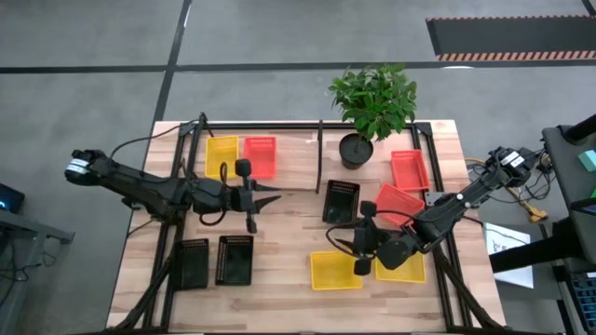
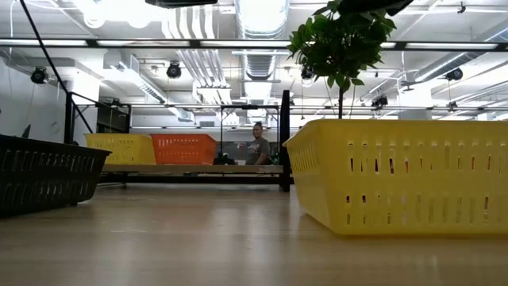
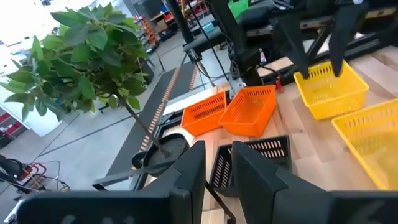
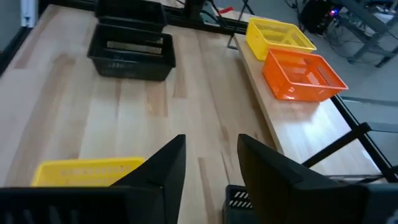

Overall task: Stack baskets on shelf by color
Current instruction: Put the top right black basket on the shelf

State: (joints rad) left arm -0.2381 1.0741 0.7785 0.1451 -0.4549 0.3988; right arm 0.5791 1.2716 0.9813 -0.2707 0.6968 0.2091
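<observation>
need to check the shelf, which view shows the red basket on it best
The right wrist view: the red basket sits whole on the shelf, beside a yellow basket, interior visible. The high view shows it small from above. The low view shows only its side, far off. The left wrist view doesn't show the shelf's baskets.

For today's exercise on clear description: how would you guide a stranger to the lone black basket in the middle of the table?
Find the green potted plant at the table's far edge. Just in front of its pot lies one black plastic mesh basket. It lies alone mid-table, whereas the two other black mesh baskets sit paired near the left front corner.
</observation>
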